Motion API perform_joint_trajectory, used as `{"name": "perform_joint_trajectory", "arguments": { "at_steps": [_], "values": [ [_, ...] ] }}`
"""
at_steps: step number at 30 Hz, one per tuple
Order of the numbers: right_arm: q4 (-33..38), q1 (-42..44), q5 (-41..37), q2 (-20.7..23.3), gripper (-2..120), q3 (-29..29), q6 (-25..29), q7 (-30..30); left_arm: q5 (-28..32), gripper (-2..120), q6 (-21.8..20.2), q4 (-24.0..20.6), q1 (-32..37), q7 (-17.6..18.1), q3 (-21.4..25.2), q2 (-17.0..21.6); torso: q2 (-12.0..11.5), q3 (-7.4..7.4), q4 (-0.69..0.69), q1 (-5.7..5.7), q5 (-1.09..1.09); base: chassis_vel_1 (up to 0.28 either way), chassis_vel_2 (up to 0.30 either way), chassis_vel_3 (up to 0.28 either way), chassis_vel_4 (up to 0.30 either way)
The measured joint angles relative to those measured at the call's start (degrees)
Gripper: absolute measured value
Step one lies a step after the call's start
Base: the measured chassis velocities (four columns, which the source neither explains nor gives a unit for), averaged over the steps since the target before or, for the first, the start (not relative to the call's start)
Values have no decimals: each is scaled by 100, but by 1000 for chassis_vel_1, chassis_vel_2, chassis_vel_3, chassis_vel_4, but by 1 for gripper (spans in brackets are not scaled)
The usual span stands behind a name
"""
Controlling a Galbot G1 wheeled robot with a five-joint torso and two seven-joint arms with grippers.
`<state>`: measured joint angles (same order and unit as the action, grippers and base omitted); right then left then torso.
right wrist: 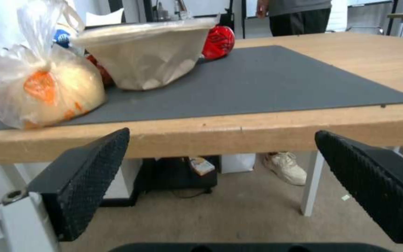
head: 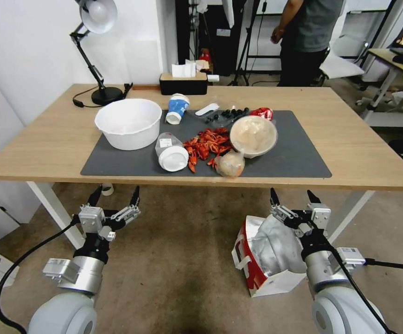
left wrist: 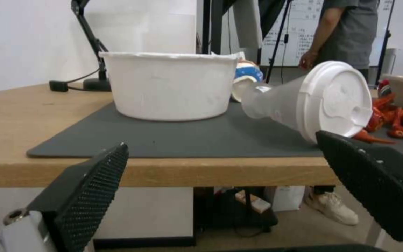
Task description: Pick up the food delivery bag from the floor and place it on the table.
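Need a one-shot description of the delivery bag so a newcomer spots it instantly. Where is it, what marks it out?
Start at the table: the food delivery bag stands on the floor in front of its near edge, below the open right gripper. It is white paper with red sides, crinkled silver foil lining and a white handle. The knotted clear plastic bag sits up on the grey mat instead.
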<state>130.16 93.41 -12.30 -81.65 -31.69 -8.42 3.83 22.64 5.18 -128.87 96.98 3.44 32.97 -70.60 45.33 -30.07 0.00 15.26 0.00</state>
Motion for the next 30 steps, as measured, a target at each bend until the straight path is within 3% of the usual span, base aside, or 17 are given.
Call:
{"name": "perform_joint_trajectory", "arguments": {
  "at_steps": [30],
  "values": [
    [-9,12,92,12,100,31,-7,107,9,100,24,18,3,-62,4,21,-751,444,0,-307,0,0,0,0,0]
  ]
}}
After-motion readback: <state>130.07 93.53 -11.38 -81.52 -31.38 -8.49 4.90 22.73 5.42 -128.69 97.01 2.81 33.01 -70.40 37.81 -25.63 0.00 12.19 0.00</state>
